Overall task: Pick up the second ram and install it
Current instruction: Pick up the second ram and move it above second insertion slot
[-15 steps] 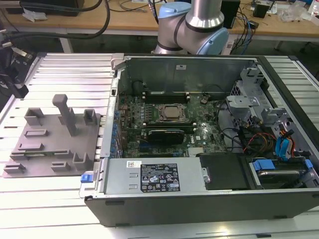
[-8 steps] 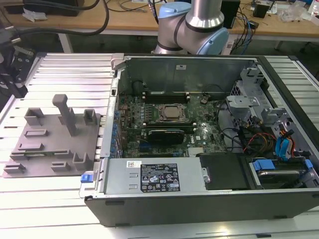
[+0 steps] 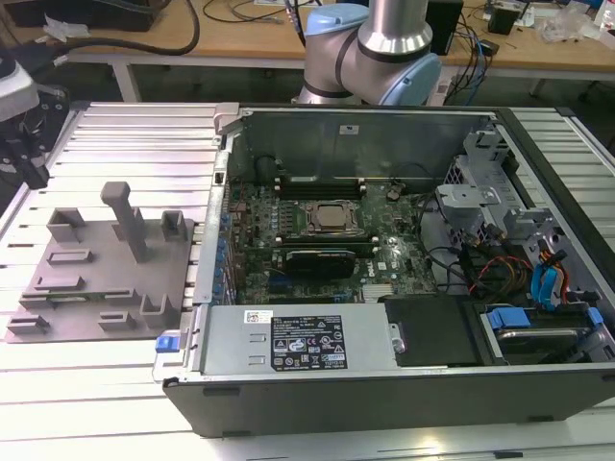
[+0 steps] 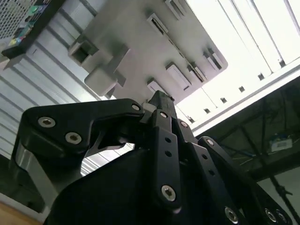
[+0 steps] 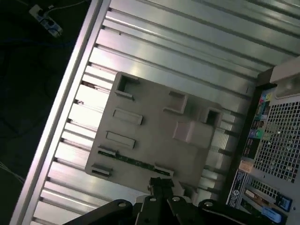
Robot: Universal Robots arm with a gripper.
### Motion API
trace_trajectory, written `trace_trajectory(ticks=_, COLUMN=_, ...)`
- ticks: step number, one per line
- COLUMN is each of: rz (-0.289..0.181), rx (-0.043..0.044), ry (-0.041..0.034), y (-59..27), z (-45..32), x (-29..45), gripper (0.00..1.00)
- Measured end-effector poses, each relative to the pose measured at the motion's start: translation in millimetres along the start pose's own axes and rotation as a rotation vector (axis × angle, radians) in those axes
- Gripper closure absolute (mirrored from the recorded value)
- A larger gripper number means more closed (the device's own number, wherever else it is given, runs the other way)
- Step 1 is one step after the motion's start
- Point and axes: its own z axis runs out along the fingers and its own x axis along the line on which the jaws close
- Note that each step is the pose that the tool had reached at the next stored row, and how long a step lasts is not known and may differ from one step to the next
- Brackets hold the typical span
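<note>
Jaws: on the gripper (image 5: 160,183) they are drawn together at the tips, and nothing shows between them.
Gripper position: it hangs above the grey tray (image 5: 154,126). In the first wrist view its tips are over the tray's edge, near one end of the second ram. Whether they touch anything cannot be told.
Task piece: the second ram (image 5: 133,161) lies in the tray, not in the gripper's hold. It is a thin dark-green strip running along one edge between two small holder blocks (image 5: 161,170).
Tray: a flat grey plate with raised blocks, slots and one tall post (image 3: 123,216), resting on the table.
Table (image 3: 125,134): bright ribbed metal slats.
Computer case (image 3: 384,413): open, lying on the table just beside the tray, on the exterior view's right of it.
Inside the case: the motherboard (image 3: 317,240) is exposed, with cables (image 3: 480,269) toward the exterior view's right.
Arm (image 3: 370,48): its grey and pale-blue joint stands at the far side of the case in the exterior view.
</note>
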Motion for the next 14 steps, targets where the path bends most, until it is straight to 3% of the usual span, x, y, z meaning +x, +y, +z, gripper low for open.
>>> trace_trajectory(ticks=3, rz=-0.083, rx=-0.0019, ry=0.0037, y=0.0, z=0.0, x=0.0, gripper=0.92)
trace_trajectory(ticks=6, rz=-0.199, rx=-0.0047, ry=0.0089, y=0.0, z=0.0, x=0.0, gripper=0.92)
trace_trajectory(ticks=14, rz=-0.351, rx=-0.0084, ry=0.0158, y=0.0, z=0.0, x=0.0, gripper=0.92)
